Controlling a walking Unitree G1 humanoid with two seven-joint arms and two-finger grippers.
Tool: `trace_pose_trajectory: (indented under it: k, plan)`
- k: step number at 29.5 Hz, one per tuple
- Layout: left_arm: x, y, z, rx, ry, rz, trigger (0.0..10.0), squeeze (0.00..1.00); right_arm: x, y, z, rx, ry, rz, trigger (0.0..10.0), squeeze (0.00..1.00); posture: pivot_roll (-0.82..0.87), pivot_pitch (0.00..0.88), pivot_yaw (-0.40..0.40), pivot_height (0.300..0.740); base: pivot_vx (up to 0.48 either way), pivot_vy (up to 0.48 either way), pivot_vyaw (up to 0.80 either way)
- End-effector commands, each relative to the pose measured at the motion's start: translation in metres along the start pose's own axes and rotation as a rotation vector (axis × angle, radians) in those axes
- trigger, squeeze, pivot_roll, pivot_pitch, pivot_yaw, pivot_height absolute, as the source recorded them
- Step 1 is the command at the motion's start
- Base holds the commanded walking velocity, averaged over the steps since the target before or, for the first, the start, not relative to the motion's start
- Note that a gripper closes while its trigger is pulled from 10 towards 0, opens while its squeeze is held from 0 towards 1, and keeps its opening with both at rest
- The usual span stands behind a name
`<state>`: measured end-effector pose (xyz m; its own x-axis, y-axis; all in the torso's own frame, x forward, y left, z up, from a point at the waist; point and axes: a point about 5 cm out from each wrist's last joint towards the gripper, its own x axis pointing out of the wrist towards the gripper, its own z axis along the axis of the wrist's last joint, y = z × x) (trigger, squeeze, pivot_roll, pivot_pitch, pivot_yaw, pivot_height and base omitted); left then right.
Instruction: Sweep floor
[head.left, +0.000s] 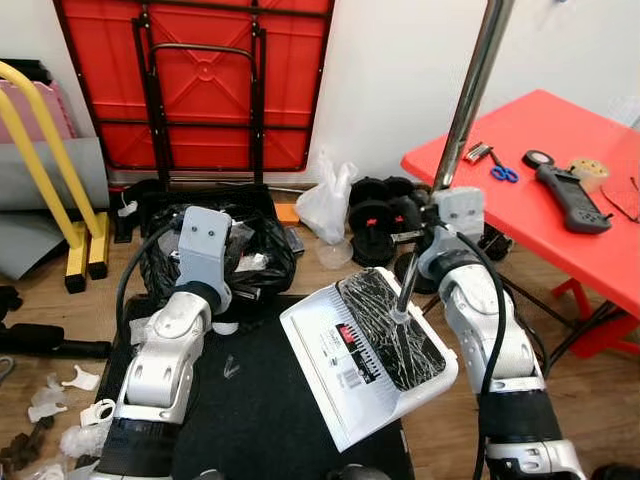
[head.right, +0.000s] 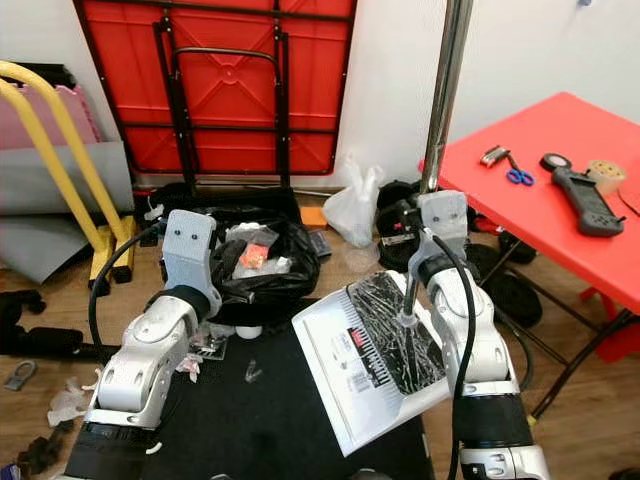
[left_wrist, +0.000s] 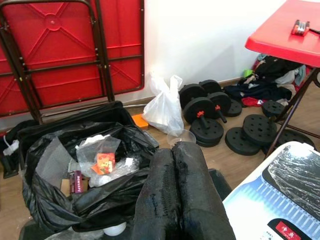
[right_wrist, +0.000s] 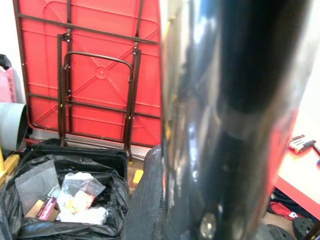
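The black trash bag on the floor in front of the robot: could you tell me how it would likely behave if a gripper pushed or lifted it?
The black trash bag looks thin and crumpled, so it would probably buckle rather than slide. Its mouth sags open around loose wrappers, so it likely feels light and could spill if tipped.

Glossy metal pole (head.left: 470, 95); crinkled black plastic bag (left_wrist: 75, 200); wood floor (head.left: 50, 310).

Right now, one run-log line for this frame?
right gripper: shut on dustpan pole | dustpan: raised, tilted | left gripper: shut, empty | trash bag: open, ahead
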<state>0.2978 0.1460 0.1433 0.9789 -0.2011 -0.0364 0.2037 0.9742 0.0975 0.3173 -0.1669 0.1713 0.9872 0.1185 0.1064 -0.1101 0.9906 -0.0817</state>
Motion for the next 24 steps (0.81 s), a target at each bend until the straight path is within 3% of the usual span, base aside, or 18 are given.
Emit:
trace_pose_trajectory:
  k: [1,4,7,11,16,24]
  plan:
    - [0.002,-0.004,-0.001,0.006,-0.002,-0.007,10.0,0.00,0.000,-0.012,0.010,-0.016,-0.055,-0.044,10.0,0.00,-0.15,0.052,-0.163,0.740,0.000,0.000,0.00]
    - [0.001,-0.004,0.000,0.005,-0.010,-0.017,10.0,0.00,-0.001,-0.016,0.010,-0.002,-0.063,-0.055,10.0,0.00,-0.15,0.053,-0.163,0.740,0.094,0.000,0.00]
    - [0.000,-0.005,0.001,0.004,-0.012,-0.022,10.0,0.00,-0.001,-0.023,0.010,0.010,-0.058,-0.083,10.0,0.00,-0.15,0.052,-0.163,0.740,0.285,0.000,0.80]
    - [0.000,-0.005,0.001,0.004,-0.013,-0.028,10.0,0.00,0.000,-0.026,0.011,0.124,-0.083,-0.100,10.0,0.00,-0.16,0.052,-0.162,0.740,0.285,0.000,0.32]
    - [0.000,-0.006,0.001,0.006,-0.013,-0.033,10.0,0.00,0.000,-0.024,0.016,0.093,-0.103,-0.082,10.0,0.00,-0.15,0.052,-0.162,0.740,0.284,0.000,0.63]
    - [0.000,-0.008,0.000,0.009,-0.013,-0.044,10.0,0.00,0.003,-0.022,0.021,0.143,-0.135,-0.097,10.0,0.00,-0.15,0.045,-0.158,0.740,0.284,0.000,0.00]
